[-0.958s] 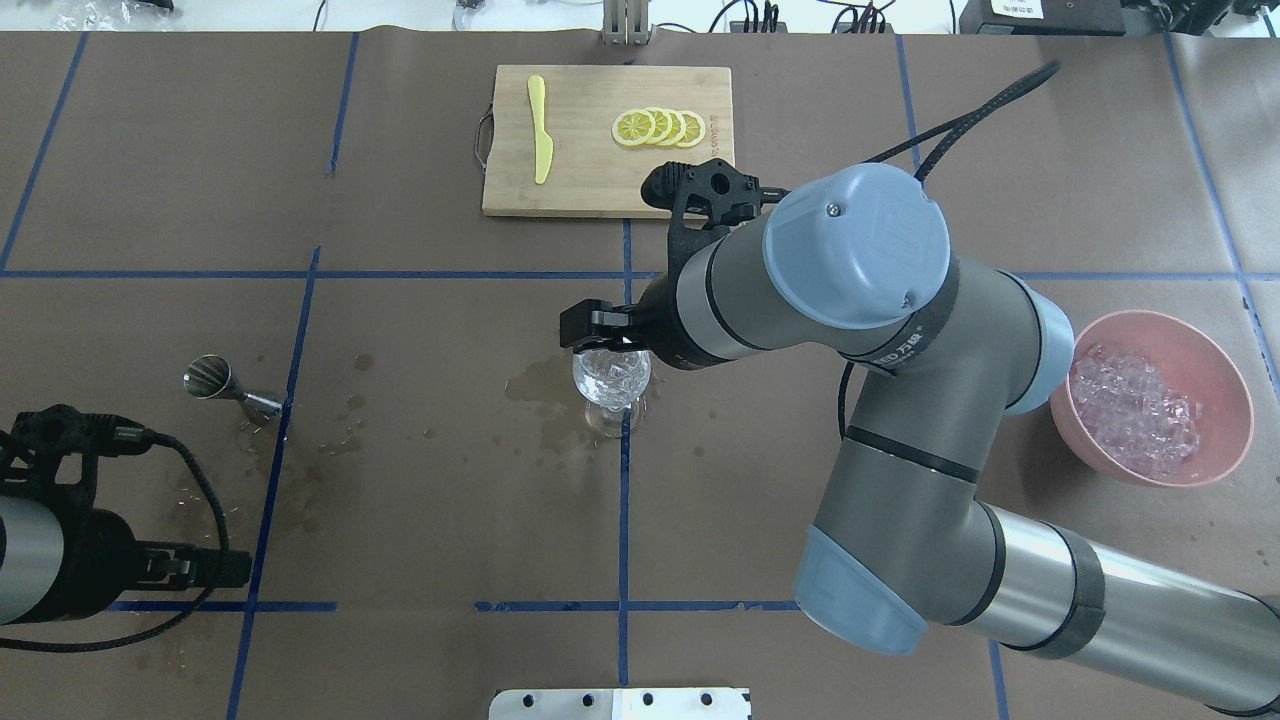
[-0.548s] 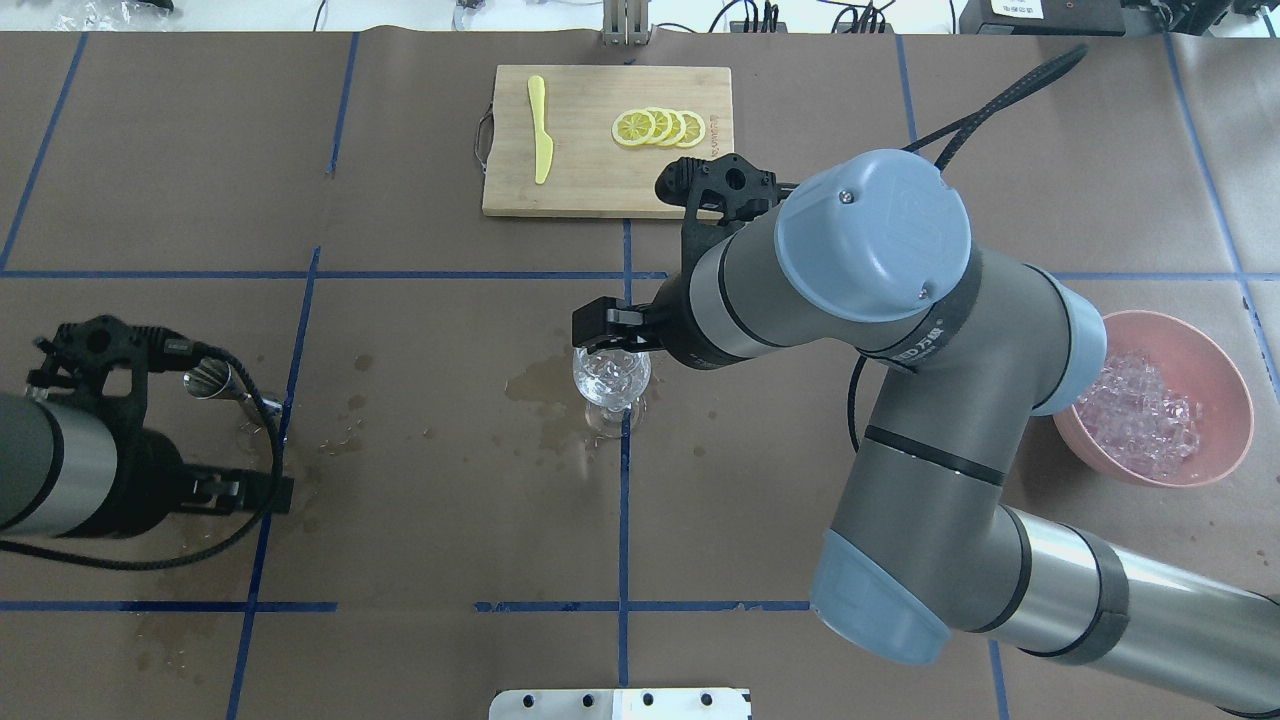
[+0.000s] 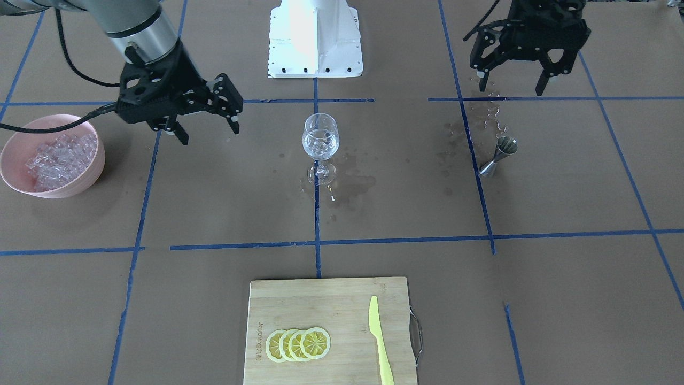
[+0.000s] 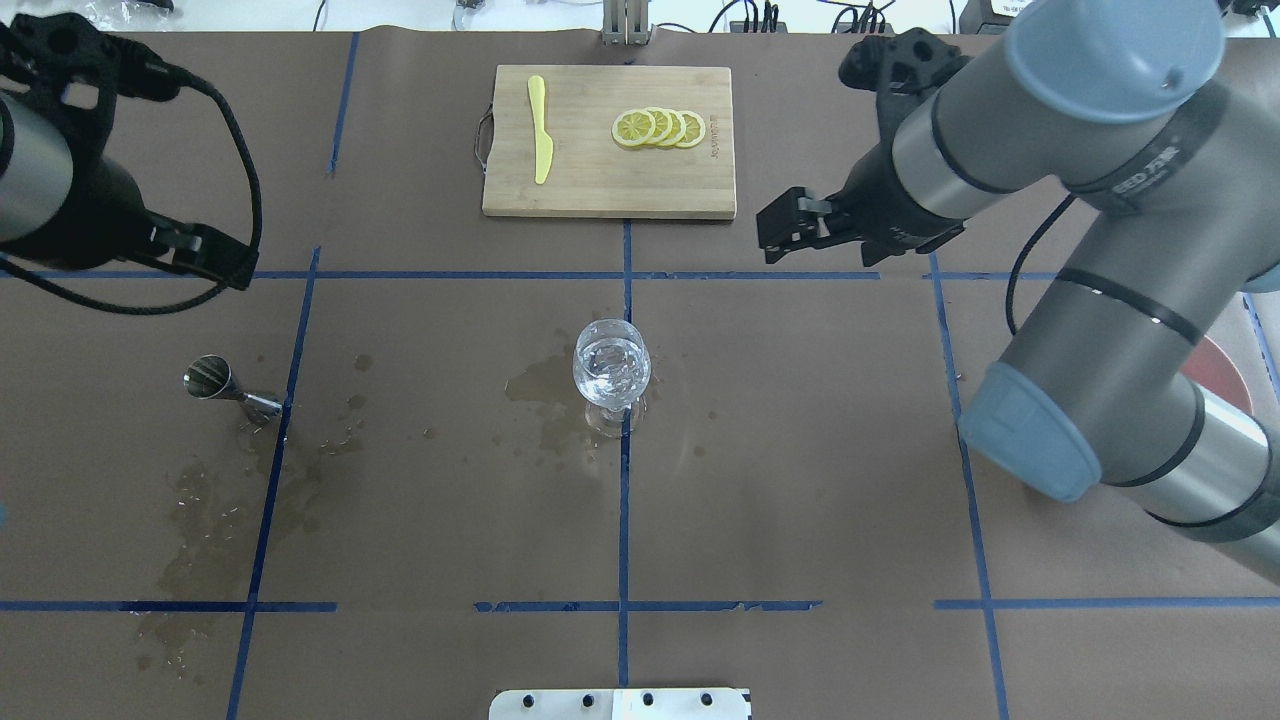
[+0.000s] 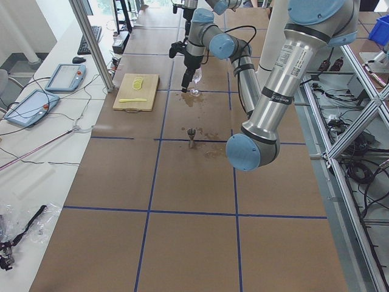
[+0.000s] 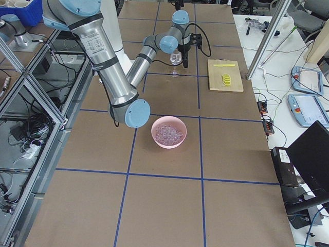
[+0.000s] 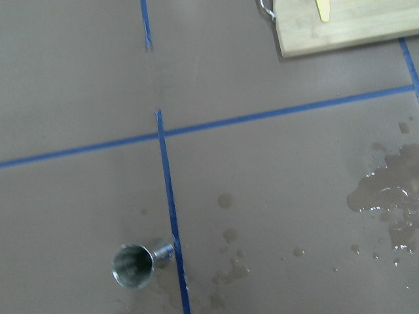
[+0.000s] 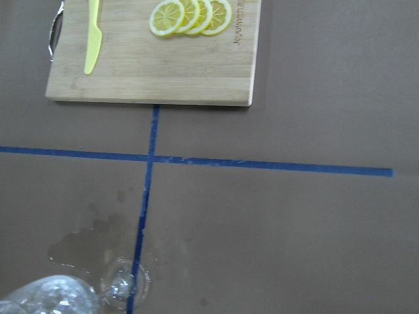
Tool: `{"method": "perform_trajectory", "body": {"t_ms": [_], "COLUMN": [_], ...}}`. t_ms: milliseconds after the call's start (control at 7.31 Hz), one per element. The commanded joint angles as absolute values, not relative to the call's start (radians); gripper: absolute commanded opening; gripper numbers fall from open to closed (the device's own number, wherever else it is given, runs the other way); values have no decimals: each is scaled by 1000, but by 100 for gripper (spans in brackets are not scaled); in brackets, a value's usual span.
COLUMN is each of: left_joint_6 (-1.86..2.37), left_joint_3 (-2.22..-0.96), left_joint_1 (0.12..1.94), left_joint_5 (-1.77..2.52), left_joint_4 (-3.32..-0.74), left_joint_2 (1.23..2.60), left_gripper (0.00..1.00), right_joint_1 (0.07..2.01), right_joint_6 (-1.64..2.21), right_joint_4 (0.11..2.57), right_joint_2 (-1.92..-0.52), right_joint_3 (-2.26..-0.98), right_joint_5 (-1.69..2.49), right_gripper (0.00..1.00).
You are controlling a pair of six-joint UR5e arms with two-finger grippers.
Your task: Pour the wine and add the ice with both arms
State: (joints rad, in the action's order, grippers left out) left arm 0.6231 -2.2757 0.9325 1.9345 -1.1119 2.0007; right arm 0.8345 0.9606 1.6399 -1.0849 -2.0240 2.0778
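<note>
Across the brown paper table [image 4: 800,480], the black two-fingered right gripper [image 3: 209,131] and left gripper [image 3: 512,85] hang wide open and empty. The pink plastic bowl [image 3: 13,179] holds the ice [image 3: 56,158]. We judge these clear cubes light and slippery, best pinched singly. More cubes sit in the fragile clear stemmed wine glass [image 3: 320,140], where we cannot make out the wine. The stamp on the bamboo cutting board [image 3: 331,305] is unreadable.

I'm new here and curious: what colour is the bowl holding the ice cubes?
Pale pink. The bowl shows best in the exterior front-facing view.
</note>
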Motion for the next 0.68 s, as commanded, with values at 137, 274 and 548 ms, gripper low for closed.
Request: {"method": "perform_trajectory", "body": {"t_ms": [137, 274, 548], "left_joint_6": [299, 182, 25], "left_joint_3": [-1968, -1875, -1792], "left_joint_1": [1246, 1314, 1432], "left_joint_5": [2116, 2167, 2216], "left_joint_4": [-1314, -1339, -1345], "left_joint_2": [2011, 2005, 1927], "left_gripper": [100, 100, 100], "right_joint_1": [989, 1036, 1119], "right_joint_6": [575, 466, 300], "right_joint_4": [1846, 1895, 1911], "right_joint_2": [-1170, -1172, -1242], "right_joint_3": [-1988, -1958, -1925], "right_joint_5": [2103, 2102, 2105], "right_gripper": [100, 100, 100]}}
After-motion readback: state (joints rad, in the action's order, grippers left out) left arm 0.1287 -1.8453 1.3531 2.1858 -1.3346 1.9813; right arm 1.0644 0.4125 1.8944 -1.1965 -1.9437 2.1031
